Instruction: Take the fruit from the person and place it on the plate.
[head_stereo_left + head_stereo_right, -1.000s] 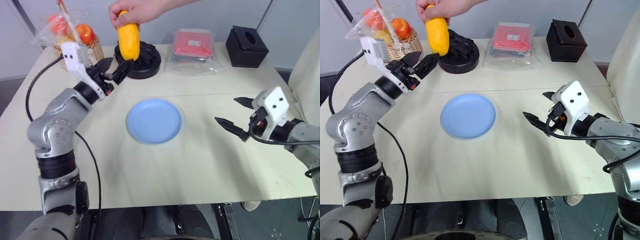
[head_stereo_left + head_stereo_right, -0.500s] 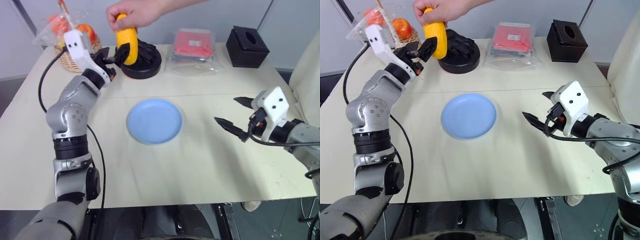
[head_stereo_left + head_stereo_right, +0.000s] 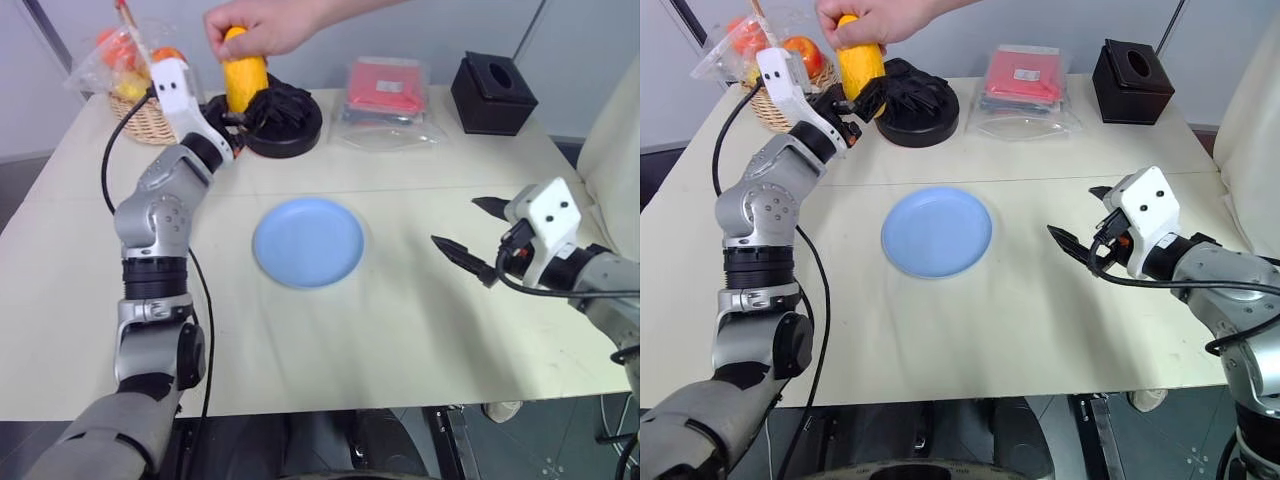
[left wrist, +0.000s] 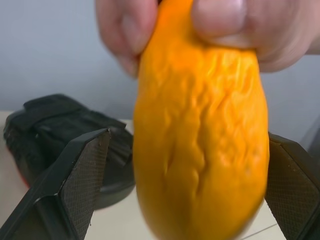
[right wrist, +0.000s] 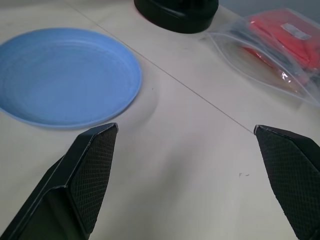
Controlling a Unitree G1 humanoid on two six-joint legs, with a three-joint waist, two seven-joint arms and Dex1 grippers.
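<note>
Both pads (image 4: 80, 185) flanking fruit (image 4: 200, 145) — untouched

A wide, cream-coloured rectangular table (image 3: 400, 330) stood before a plain pale grey-blue wall (image 3: 590, 50). Dark grey floor (image 3: 20, 190) showed beside it, and a white fabric-covered shape (image 3: 615, 140) rose alongside.

Even, bright light from overhead; soft faint shadows under my arms on the table (image 3: 400, 330). No glare. Head views sharp, slightly bowed at the edges. My left wrist view: fruit (image 4: 200, 145) close and soft, upper frame blurred.
</note>
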